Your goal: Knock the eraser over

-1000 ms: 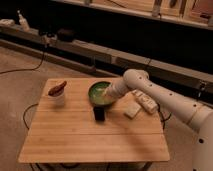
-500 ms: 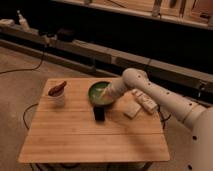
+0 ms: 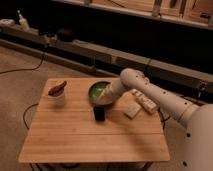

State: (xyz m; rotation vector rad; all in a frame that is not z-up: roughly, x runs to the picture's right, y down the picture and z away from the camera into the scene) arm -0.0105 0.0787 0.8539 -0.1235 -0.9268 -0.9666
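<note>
The eraser (image 3: pixel 99 114) is a small black block standing upright on the wooden table (image 3: pixel 75 140), just in front of the green bowl (image 3: pixel 95 89). My white arm reaches in from the right. Its gripper (image 3: pixel 104 96) hangs shut and empty over the bowl's front right part, slightly behind and above the eraser, not touching it.
A white cup (image 3: pixel 58 96) with a brown item on top stands at the table's left rear. A pale flat block (image 3: pixel 132 111) and a white oblong item with markings (image 3: pixel 145 100) lie right of the bowl. Dark shelving runs behind the table.
</note>
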